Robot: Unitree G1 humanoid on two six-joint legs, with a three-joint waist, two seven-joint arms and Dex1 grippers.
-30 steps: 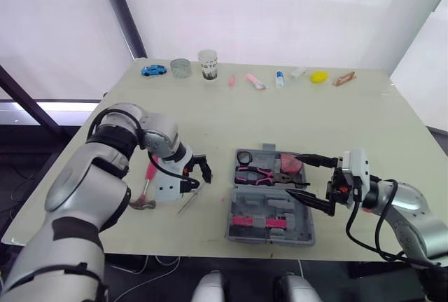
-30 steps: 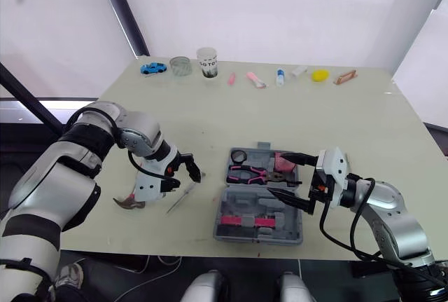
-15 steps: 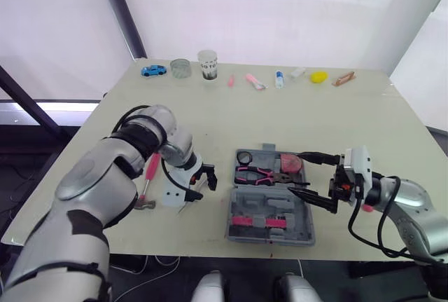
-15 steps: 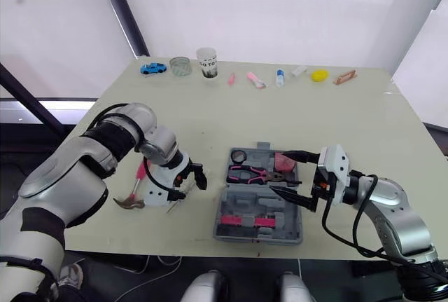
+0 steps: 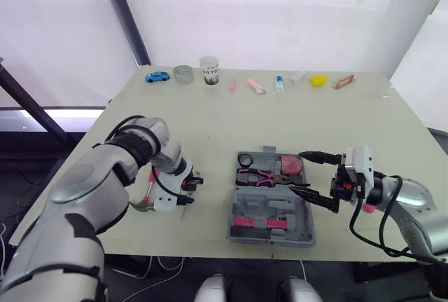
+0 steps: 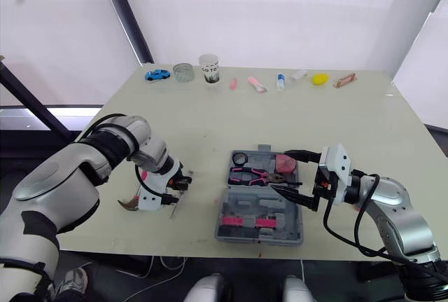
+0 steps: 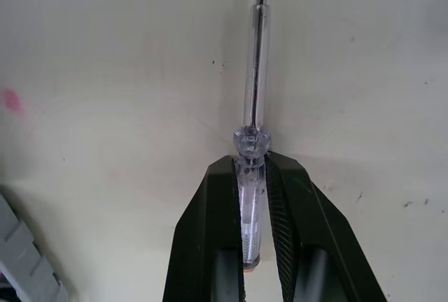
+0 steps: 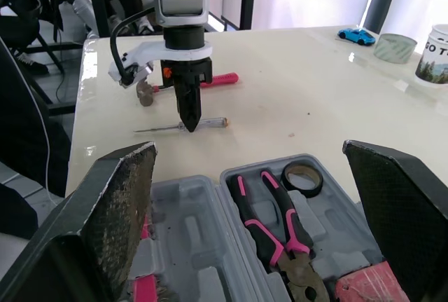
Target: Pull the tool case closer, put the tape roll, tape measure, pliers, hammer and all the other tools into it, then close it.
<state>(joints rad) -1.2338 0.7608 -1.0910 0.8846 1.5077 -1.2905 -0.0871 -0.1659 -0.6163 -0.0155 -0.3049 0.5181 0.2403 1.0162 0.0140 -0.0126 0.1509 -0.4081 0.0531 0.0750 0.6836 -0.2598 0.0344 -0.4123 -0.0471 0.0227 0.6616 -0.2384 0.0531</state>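
Left pincer (image 7: 252, 158) is pressed together on the slim clear-handled screwdriver (image 7: 255, 99), which lies flat on the pale desk (image 5: 210, 127) (not yet lifted). The pink-handled steel hammer (image 8: 224, 78) lies just beside it at 9 o'clock. At 3 o'clock, the open grey plastic tool case (image 5: 269, 228) holds the black tape roll (image 5: 245, 159), pink-handled pliers (image 5: 255, 174) and pink tape measure (image 5: 290, 164). Right pincer (image 5: 299, 172) hovers spread wide over the case. Outstanding, by judgement: screwdriver, hammer, closing.
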